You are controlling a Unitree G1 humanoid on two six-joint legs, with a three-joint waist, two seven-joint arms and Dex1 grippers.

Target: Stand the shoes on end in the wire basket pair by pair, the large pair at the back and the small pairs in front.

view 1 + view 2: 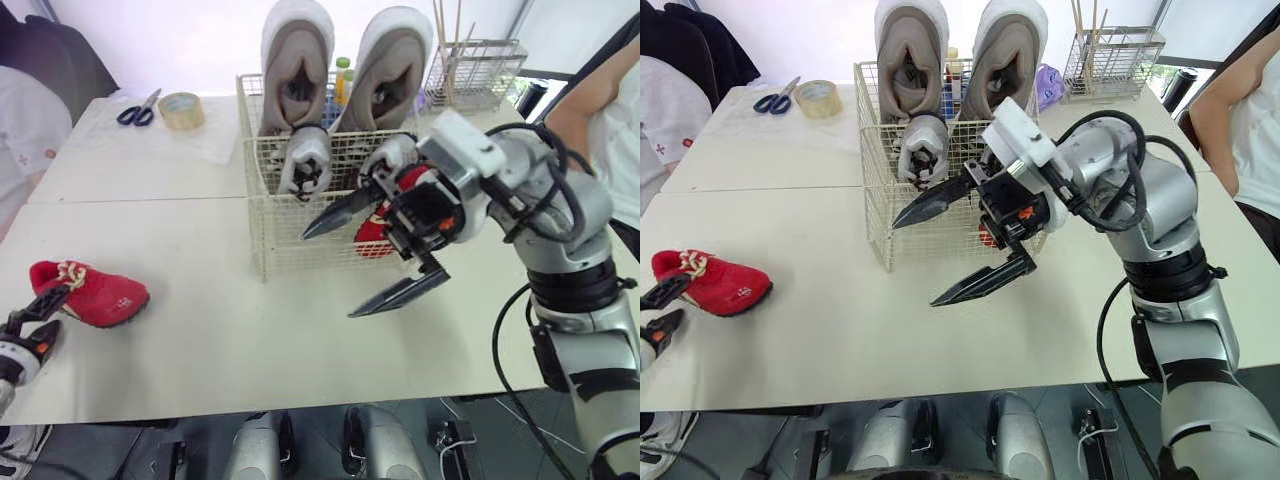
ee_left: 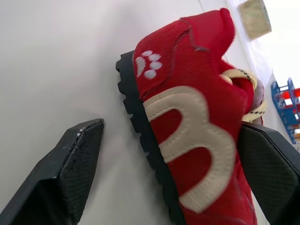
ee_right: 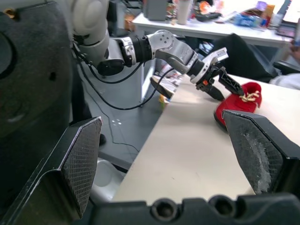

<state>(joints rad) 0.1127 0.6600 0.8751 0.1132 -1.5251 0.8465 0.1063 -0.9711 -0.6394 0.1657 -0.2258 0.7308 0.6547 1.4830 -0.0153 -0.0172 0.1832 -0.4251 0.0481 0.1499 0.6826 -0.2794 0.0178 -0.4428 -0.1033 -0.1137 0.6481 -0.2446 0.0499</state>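
The wire basket holds two large grey shoes standing on end at the back. A small grey shoe stands in the front left of the basket. A small red shoe is at the front right, mostly hidden behind my right gripper, which hangs open just in front of the basket with nothing in it. Another red shoe lies on its sole at the table's left. My left gripper is open around it, one finger against its upper, the other finger apart from the sole.
Scissors and a tape roll lie at the back left. A wire rack with sticks stands behind the basket on the right. A person is at the right edge, another person at the left.
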